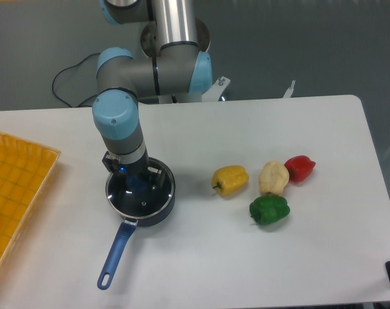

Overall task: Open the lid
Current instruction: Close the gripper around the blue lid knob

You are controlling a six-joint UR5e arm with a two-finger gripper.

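Your gripper [138, 182] is sitting over the lid [141, 196] at its blue knob [138, 184], but I cannot tell whether the jaws are clamping it. If they are gripping loosely or off-centre, you are risking the lid slipping back onto the saucepan [157, 211] or dragging it.

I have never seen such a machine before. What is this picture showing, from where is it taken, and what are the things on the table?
The picture comes from one fixed camera looking down at a white table. The grey and light-blue machine is a robot arm. Its claw reaches down onto the glass lid of a dark blue saucepan, at the lid's blue knob; whether it grips the knob cannot be seen. To the right lie four peppers: yellow, cream, red and green. A yellow tray sits at the left edge.
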